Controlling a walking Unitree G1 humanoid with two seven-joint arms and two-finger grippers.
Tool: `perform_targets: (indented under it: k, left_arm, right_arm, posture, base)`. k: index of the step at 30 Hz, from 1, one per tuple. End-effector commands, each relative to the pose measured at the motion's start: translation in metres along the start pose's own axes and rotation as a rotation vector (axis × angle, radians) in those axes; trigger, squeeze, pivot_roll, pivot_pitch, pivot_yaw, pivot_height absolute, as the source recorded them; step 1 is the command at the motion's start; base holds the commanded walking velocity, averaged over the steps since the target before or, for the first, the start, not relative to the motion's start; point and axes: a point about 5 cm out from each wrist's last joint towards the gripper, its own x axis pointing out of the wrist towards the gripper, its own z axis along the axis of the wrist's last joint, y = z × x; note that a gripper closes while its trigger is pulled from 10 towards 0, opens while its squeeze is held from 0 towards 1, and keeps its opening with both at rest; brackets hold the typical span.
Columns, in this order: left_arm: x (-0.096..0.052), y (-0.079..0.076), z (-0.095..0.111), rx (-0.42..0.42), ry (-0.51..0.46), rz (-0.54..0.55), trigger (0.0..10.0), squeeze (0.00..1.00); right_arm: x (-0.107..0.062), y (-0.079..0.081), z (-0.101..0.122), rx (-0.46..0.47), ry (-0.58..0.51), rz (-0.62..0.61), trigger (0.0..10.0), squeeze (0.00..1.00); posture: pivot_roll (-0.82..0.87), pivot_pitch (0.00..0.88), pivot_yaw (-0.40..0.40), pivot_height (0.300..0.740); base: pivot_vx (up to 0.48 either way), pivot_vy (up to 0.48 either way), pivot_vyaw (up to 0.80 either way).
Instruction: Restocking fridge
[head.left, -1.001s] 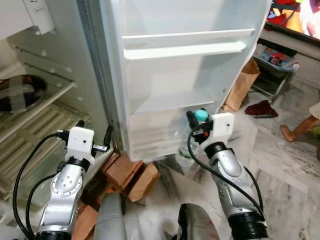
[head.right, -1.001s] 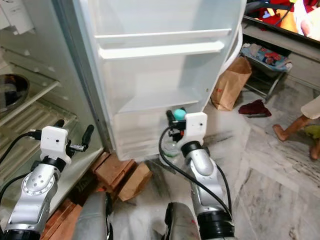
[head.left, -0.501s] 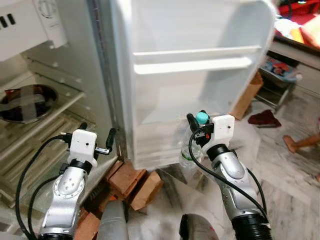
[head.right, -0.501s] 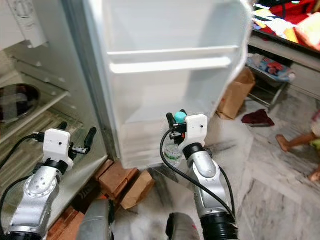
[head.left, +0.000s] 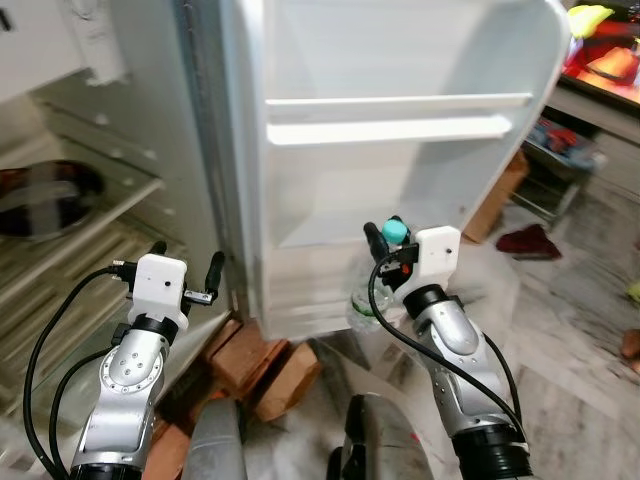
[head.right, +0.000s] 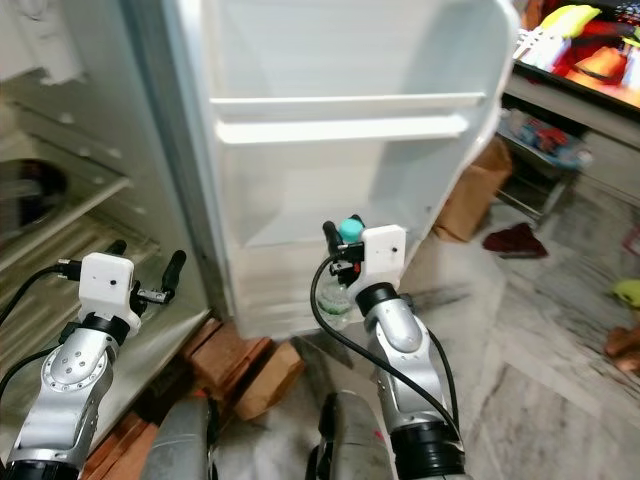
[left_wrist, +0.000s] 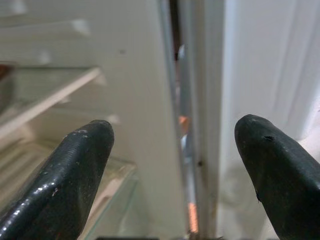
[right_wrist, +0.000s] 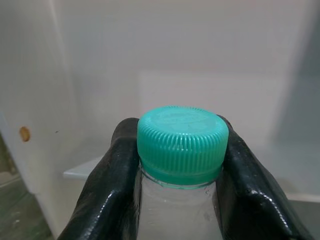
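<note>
The right end effector (head.left: 385, 240) is clenched on the neck of a clear plastic bottle (right_wrist: 175, 210), its 2 black fingers (right_wrist: 112, 190) pressing in just beneath the teal cap (right_wrist: 182, 137). Gripping there, under the cap's rim, probably lets the bottle hang upright so its body can drop straight into a compartment. The bottle is held in front of the open fridge door (head.left: 400, 110), its cap about level with the door's lower shelf (head.left: 340, 205) and its body hanging against the bottom door bin (head.left: 300, 280); it rests on nothing yet, so I judge the placing step to be under way rather than done. The left end effector (head.left: 185, 270) is released, fingers spread wide and holding nothing, raised near the hinge edge between the fridge interior (head.left: 90, 210) and the door; it seems parked there, out of the right arm's path. Red bricks (head.left: 262, 360) lie on the floor under the door's lower edge. The door's 2 upper rails (head.left: 395, 115) carry nothing.
</note>
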Motion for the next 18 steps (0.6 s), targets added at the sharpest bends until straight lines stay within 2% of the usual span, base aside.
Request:
perform_targets:
  k: [1,5,16,18]
  left_arm:
    - [0.000,-0.004,0.001,0.000,0.000,-0.015,10.0,0.00]
    - [0.000,-0.003,0.001,-0.002,0.002,-0.012,10.0,0.00]
    - [0.000,-0.001,0.001,0.004,0.005,0.006,10.0,0.00]
    - [-0.001,0.000,0.001,0.008,0.007,0.018,10.0,0.00]
  right_arm:
    - [-0.001,-0.009,0.006,-0.011,-0.028,-0.036,10.0,0.00]
    - [-0.001,-0.012,0.003,-0.006,-0.015,-0.051,10.0,0.00]
    - [0.006,-0.013,0.003,-0.018,-0.019,-0.026,10.0,0.00]
    - [0.009,-0.013,0.005,-0.032,-0.021,-0.017,10.0,0.00]
  posture:
    - [0.06,0.033,-0.085,0.631]
    - [0.06,0.037,-0.085,0.631]
    - [0.07,0.042,-0.085,0.566]
    - [0.07,0.050,-0.084,0.566]
  base:
    - [0.000,0.000,0.00]
    - [0.000,0.000,0.00]
    - [0.000,0.000,0.00]
    - [0.000,0.000,0.00]
